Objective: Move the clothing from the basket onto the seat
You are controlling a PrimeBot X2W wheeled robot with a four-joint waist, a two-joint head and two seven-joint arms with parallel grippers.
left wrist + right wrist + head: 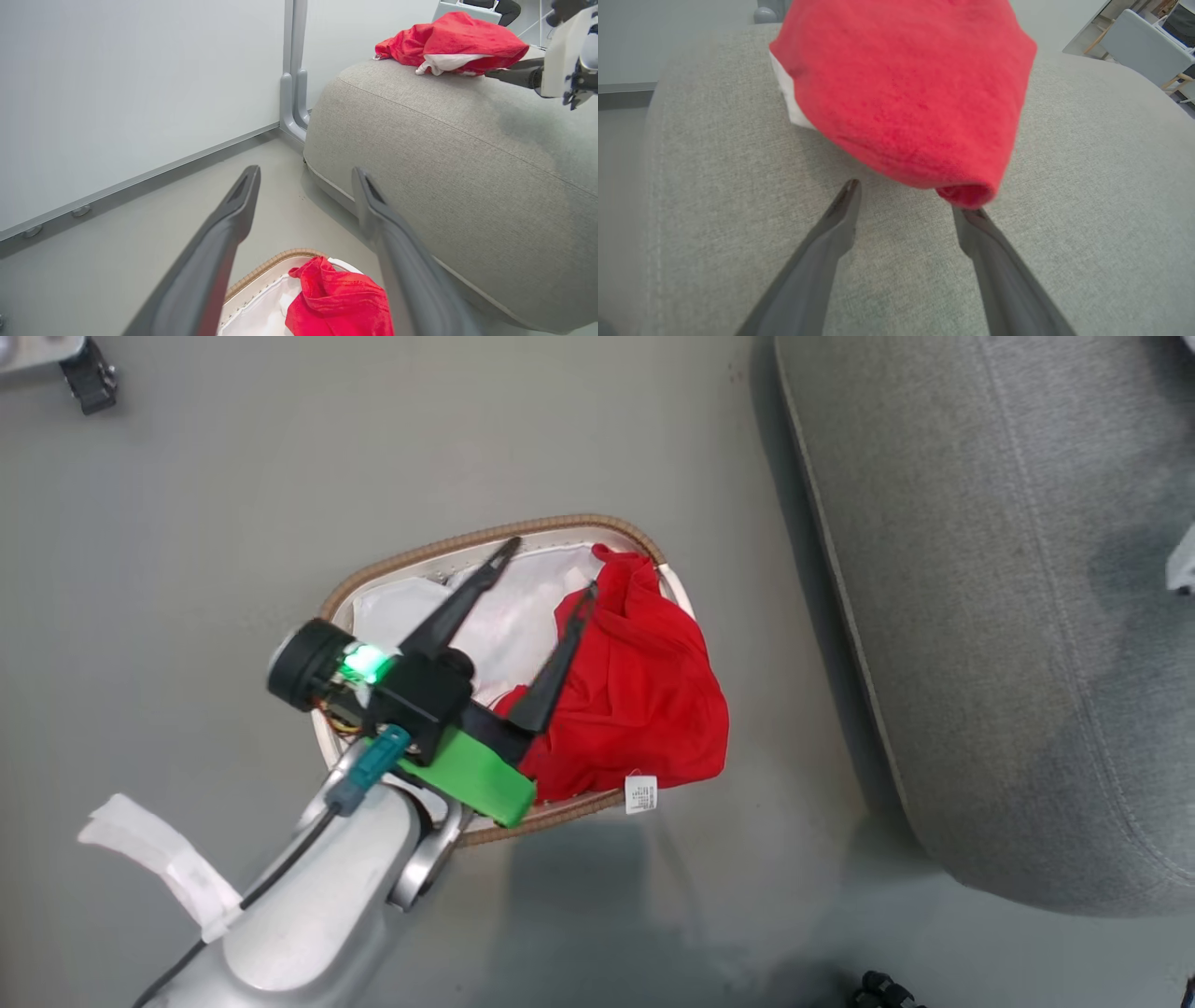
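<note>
right pincer (906, 198) spread beside clothing (901, 84) on seat (1087, 186).

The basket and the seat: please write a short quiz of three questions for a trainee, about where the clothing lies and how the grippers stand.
1. True or false: the left gripper hangs open over the basket.
2. The red-and-white garment before the right gripper lies: A) on a table, B) on the seat, C) in the basket.
3. Fill in: the white tag of the red garment in the basket hangs over the basket's ____.
Key: 1 true; 2 B; 3 rim.
</note>
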